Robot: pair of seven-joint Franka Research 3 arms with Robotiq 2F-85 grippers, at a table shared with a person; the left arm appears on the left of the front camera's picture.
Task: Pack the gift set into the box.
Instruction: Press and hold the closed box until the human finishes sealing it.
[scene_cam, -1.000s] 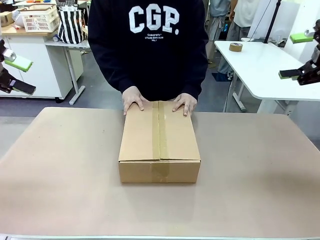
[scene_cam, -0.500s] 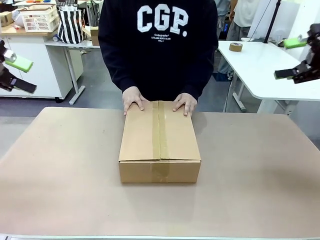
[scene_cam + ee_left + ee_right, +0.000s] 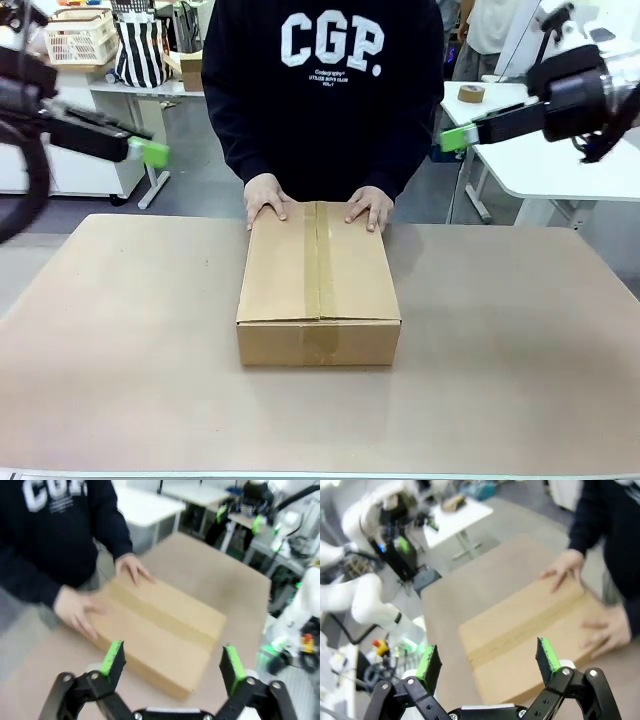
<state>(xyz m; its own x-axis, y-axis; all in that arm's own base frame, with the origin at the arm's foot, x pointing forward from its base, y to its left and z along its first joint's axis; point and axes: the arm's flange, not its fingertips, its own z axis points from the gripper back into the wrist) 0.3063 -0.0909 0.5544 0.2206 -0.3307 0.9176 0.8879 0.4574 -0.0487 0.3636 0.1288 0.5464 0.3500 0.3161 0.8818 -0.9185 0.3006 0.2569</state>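
Observation:
The box (image 3: 318,285) sits in the middle of the brown table, flaps closed, with a strip of tape along its top seam. A person in a dark sweatshirt rests both hands (image 3: 268,200) on its far edge. The gift set is hidden. My left gripper (image 3: 143,150) hangs high at the left, well above and left of the box, and the left wrist view shows it open (image 3: 172,660) with the box (image 3: 160,625) beyond its fingers. My right gripper (image 3: 455,137) hovers high at the right, open (image 3: 488,661) in the right wrist view, well above and right of the box (image 3: 530,635).
A white side table (image 3: 530,140) with a roll of tape (image 3: 472,94) stands behind on the right. A white basket (image 3: 80,38) and a striped bag (image 3: 142,50) are at the back left. Bare tabletop (image 3: 120,330) lies on both sides of the box.
Both arms have swung inward from the picture's edges toward the person and the box. The box and the person's hands have stayed put.

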